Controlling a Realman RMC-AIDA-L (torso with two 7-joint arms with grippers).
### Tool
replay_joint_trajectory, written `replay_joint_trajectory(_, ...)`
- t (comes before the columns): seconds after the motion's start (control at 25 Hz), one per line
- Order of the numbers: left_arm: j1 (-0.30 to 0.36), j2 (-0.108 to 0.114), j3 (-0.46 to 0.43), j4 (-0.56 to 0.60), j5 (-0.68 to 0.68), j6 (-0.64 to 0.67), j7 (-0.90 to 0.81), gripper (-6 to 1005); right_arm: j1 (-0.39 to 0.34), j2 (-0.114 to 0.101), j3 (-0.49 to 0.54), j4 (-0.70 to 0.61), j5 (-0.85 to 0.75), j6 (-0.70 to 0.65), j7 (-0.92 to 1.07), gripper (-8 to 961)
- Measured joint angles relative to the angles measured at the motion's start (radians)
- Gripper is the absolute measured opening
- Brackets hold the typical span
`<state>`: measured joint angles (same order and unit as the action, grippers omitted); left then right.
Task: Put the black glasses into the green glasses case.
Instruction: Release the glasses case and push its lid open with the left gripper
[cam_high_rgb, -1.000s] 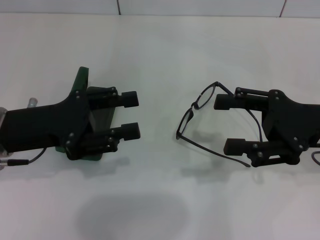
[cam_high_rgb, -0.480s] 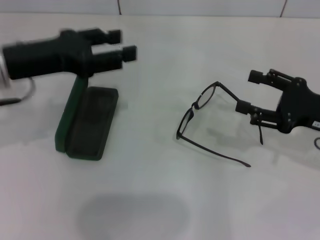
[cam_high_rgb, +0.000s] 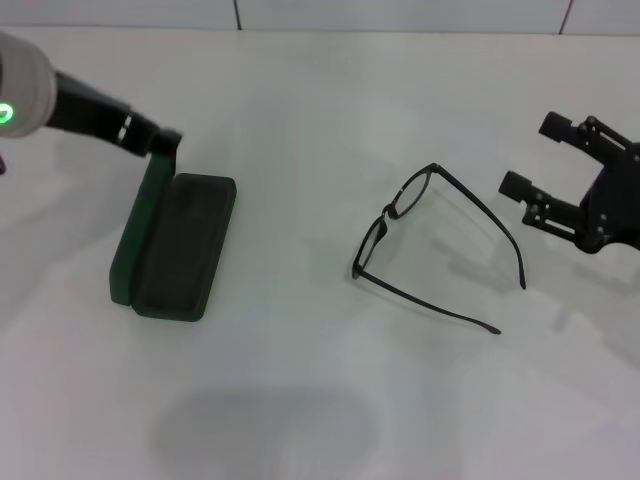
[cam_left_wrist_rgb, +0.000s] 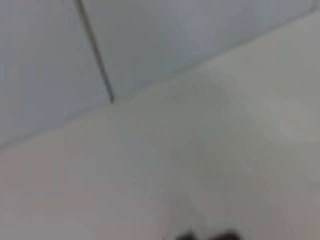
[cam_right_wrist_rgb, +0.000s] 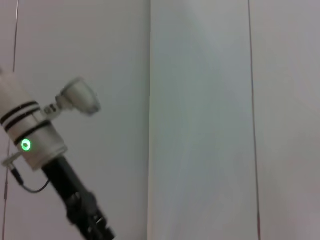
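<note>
The green glasses case lies open on the white table at the left, its lid standing upright along the left side and its dark inside empty. The black glasses lie on the table in the middle, temple arms unfolded and pointing right and toward me. My right gripper is open and empty, raised to the right of the glasses and clear of them. My left gripper is raised at the far left, just behind the case lid's far end. The left arm also shows in the right wrist view.
The white table carries only the case and the glasses. A tiled wall runs along the far edge; the right wrist view and the left wrist view face it.
Both arms have come down and drawn back: the left gripper from over the case toward the far left, the right gripper off the glasses to the right. Case and glasses have stayed put.
</note>
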<state>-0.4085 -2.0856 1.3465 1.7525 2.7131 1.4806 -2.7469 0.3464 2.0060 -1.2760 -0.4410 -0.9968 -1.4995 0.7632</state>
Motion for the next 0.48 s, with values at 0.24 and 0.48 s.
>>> replay_joint_trajectory(0.24, -0.068, -0.003, -0.009, -0.201, 0.053, 0.006, -0.045, 636, 0.008, 0.0, 0.009, 0.0, 0.002, 0.011, -0.017, 814)
replay_joint_trajectory(0.48, -0.088, -0.001, -0.015, -0.317, 0.062, -0.02, -0.052, 635, 0.001, 0.005, 0.041, 0.002, 0.003, -0.004, -0.036, 814)
